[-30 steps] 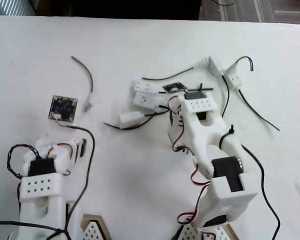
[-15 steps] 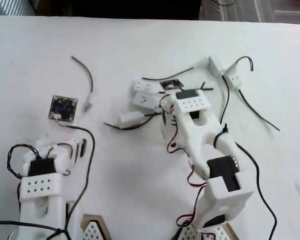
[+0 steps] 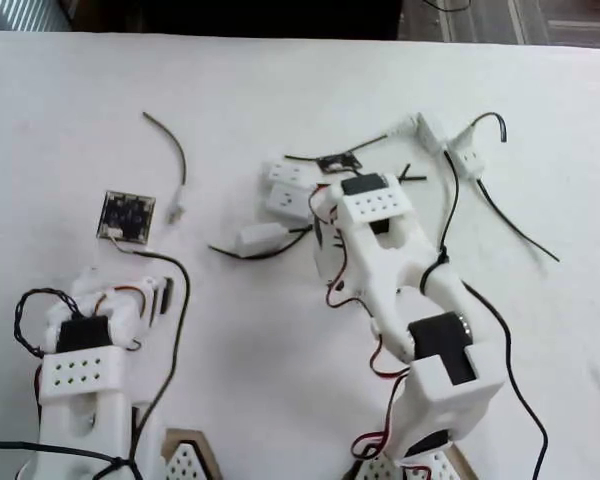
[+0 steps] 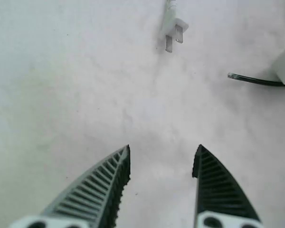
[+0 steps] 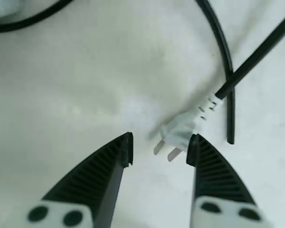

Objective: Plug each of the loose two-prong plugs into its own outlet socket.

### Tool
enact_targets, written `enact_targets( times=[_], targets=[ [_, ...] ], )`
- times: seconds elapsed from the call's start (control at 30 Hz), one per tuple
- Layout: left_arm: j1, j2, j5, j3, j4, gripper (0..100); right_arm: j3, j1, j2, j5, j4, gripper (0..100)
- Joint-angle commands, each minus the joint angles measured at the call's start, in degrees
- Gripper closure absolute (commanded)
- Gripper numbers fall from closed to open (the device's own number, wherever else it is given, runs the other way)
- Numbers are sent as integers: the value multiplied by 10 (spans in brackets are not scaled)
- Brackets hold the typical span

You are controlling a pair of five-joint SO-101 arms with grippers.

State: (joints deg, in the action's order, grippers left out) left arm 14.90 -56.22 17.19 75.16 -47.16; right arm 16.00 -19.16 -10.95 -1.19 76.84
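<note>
Right end effector (image 5: 161,137) is spread wide, with a white two-prong plug (image 5: 178,134) lying between the fingers. It might be brushing one tip, hard to tell. Left end effector (image 4: 163,148) is spread too, gripping nothing, with a second plug (image 4: 172,27) well ahead. The outlet sockets (image 3: 288,190) sit mid-bench (image 3: 500,60), dark room (image 3: 230,15) beyond.

Left arm (image 3: 78,370) folded back, left claw (image 4: 163,148) jaws apart, right arm (image 3: 400,270) stretched forward, right claw (image 5: 162,137) jaws apart
</note>
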Motion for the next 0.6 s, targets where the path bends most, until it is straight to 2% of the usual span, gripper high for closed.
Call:
enact_targets(
  times=[0.0,0.2,0.4,0.57],
  targets=[
    [0,-12,4,-4,11,779,-22,-8,11,-26,6,811],
    [0,-12,4,-4,11,779,-25,43,-61,-21,-27,811],
    [0,-12,4,-4,11,779,-25,65,-82,-20,-31,813],
    [0,-12,4,-4,11,779,-29,67,-82,2,-35,895]
  ],
)
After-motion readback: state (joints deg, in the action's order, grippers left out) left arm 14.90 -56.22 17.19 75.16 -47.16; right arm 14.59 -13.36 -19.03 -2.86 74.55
